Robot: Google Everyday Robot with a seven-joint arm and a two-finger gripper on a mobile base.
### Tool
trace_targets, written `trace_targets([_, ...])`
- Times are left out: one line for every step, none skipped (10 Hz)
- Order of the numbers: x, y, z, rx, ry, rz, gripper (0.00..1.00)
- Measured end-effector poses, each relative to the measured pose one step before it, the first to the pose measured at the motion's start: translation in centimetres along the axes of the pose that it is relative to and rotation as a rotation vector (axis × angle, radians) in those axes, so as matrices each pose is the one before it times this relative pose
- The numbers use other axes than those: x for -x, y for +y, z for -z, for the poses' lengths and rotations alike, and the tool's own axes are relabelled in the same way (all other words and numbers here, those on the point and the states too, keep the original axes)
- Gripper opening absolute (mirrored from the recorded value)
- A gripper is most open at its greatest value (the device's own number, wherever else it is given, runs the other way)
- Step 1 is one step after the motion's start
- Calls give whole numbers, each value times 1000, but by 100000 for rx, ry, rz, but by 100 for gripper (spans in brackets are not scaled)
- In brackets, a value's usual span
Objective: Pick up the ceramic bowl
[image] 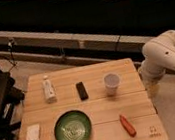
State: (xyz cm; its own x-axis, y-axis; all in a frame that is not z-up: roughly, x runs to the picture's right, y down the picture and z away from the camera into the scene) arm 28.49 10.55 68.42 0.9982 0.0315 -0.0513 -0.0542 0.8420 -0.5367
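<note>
- Ceramic bowl (73, 130) sits upright near the table's (100, 109) front edge, left of centre. It is round with its mouth up, so it has no long axis.
- Gripper (152, 87) hangs off the right edge, jaws apart and empty, well apart from the bowl.
- Best bet: pinch the rim, one finger inside and one outside, steering clear of the carrot (127, 125).

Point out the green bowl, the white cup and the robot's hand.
green bowl (73, 130), camera view, middle of its ringed inside.
white cup (112, 84), camera view, its side wall.
hand (153, 91), camera view, its lower end, beside the table (137, 104) at its right edge.
</note>
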Motion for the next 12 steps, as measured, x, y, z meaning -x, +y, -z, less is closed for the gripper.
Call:
trace_targets([176, 167, -15, 86, 408, 36, 80])
trace_targets([752, -9, -57, -488, 200, 123, 80])
trace_targets([507, -80, -15, -191, 29, 375, 80])
trace_targets([81, -51, -11, -256, 79, 126, 80])
trace_targets([-176, 52, 51, -139, 288, -137, 80])
trace_targets([-61, 11, -37, -104, 190, -1, 80])
trace_targets([472, -49, -48, -221, -33, 767, 80])
trace_targets([450, 121, -16, -121, -144, 285, 80])
trace_targets([689, 135, -11, -267, 226, 957, 80])
trace_targets([928, 98, -2, -450, 252, 1511, 80])
trace_targets([573, -63, -10, -275, 55, 912, 80])
trace_targets([-39, 57, -21, -283, 365, 495, 80])
